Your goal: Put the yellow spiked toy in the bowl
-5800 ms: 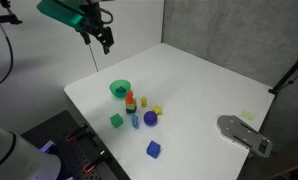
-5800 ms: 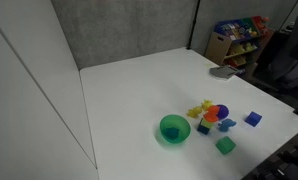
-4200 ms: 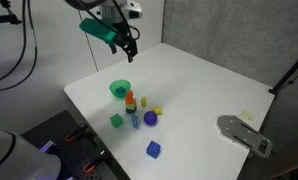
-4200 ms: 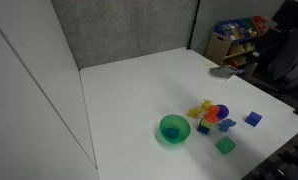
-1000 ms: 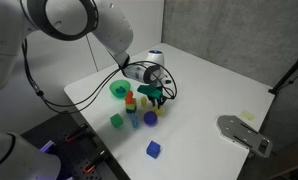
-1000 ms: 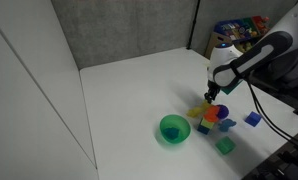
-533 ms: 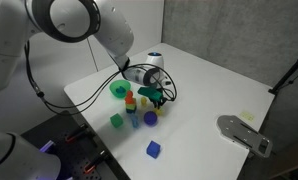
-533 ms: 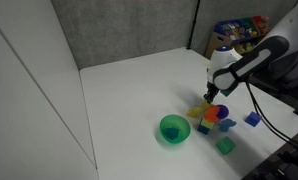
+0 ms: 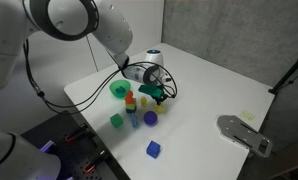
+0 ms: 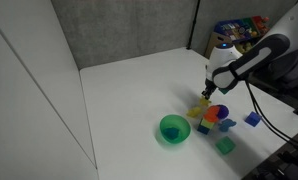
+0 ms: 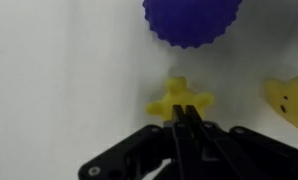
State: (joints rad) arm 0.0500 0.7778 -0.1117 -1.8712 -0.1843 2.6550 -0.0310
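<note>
The yellow spiked toy (image 11: pixel 179 100) is held just above the white table, just below the purple-blue ball (image 11: pixel 192 20) in the wrist view. My gripper (image 11: pixel 190 113) is down on it, its two black fingers pressed together over the toy's near spike, so it is shut on the toy. In both exterior views the gripper (image 9: pixel 160 98) (image 10: pixel 209 95) sits low among the toy cluster and covers only part of the toy. The green bowl (image 9: pixel 119 89) (image 10: pixel 174 128) stands a short way off at the cluster's edge, with a blue piece inside it.
Another yellow piece (image 11: pixel 289 100) lies beside the toy. An orange-topped stack (image 9: pixel 130 103), a green cube (image 9: pixel 116 120) and a blue cube (image 9: pixel 153 149) stand around. A grey object (image 9: pixel 244 133) rests near the table's edge.
The jaws have closed together onto the yellow spiked toy. The arm has come down and across to the cluster.
</note>
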